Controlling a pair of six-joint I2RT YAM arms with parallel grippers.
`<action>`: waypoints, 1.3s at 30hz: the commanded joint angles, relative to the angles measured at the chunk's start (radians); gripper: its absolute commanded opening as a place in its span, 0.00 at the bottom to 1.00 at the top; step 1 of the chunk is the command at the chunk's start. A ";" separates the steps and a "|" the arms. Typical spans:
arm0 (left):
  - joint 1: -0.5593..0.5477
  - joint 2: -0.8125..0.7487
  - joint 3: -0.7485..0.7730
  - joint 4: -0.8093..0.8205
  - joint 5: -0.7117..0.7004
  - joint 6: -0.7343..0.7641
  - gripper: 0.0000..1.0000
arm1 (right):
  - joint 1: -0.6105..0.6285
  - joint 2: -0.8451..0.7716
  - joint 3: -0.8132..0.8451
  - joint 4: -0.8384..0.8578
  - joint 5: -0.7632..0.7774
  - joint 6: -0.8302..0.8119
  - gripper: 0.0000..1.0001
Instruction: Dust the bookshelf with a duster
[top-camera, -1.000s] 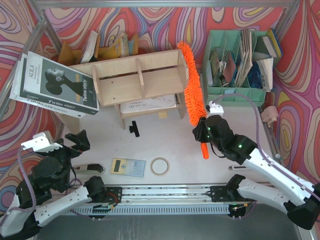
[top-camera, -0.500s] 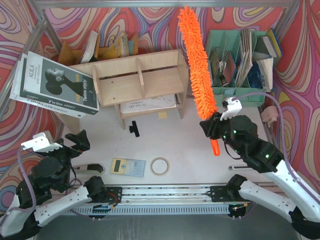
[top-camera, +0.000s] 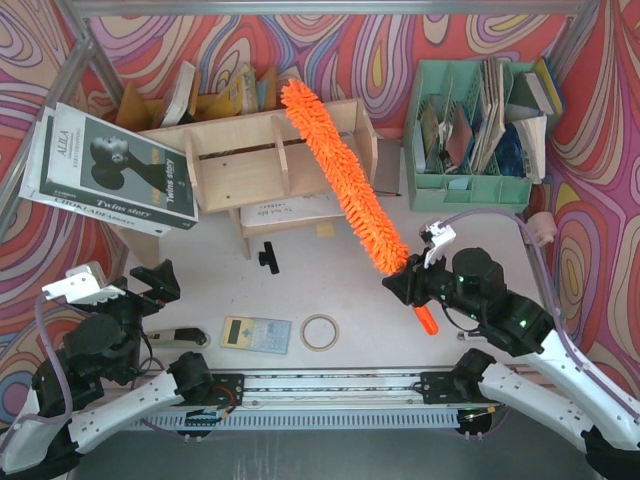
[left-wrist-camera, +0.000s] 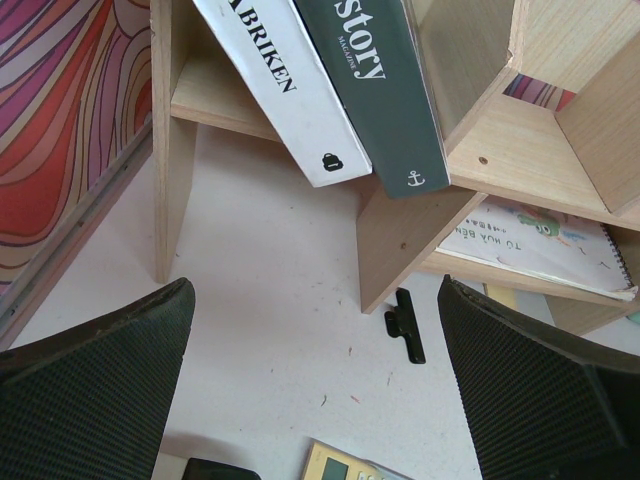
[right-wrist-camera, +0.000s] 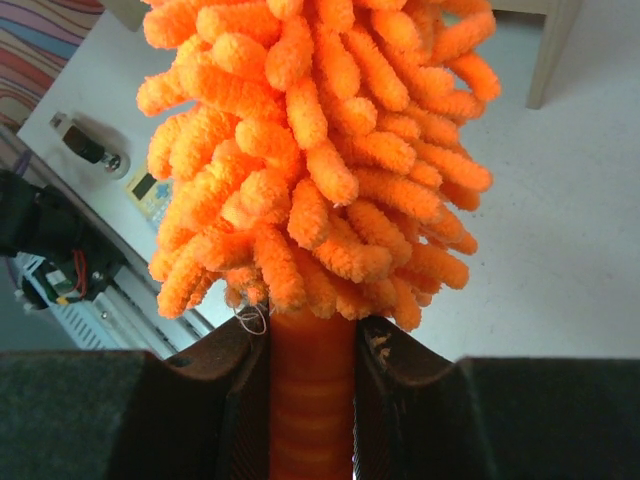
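While the left gripper idles near-left over the table, jaws wide and empty, the right gripper clamps the handle of the duster. Its orange head slants far-left over the right bay of the bookshelf. Dusting looks partway; the other bays seemingly remain.

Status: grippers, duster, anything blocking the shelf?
Right gripper shut on handle of fluffy orange microfibre duster; left gripper open, idle. Head angled over right bays of pale-wood bookshelf. Big grey book leans at left end.
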 joint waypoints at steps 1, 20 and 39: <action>-0.003 0.009 -0.009 0.000 -0.019 -0.002 0.99 | 0.002 -0.028 0.004 0.126 -0.074 -0.001 0.00; -0.003 0.014 -0.011 0.002 -0.031 -0.001 0.98 | 0.002 -0.035 0.019 0.117 -0.100 0.018 0.00; -0.003 0.012 -0.011 -0.002 -0.029 -0.007 0.99 | 0.002 -0.053 -0.002 0.202 0.156 0.060 0.00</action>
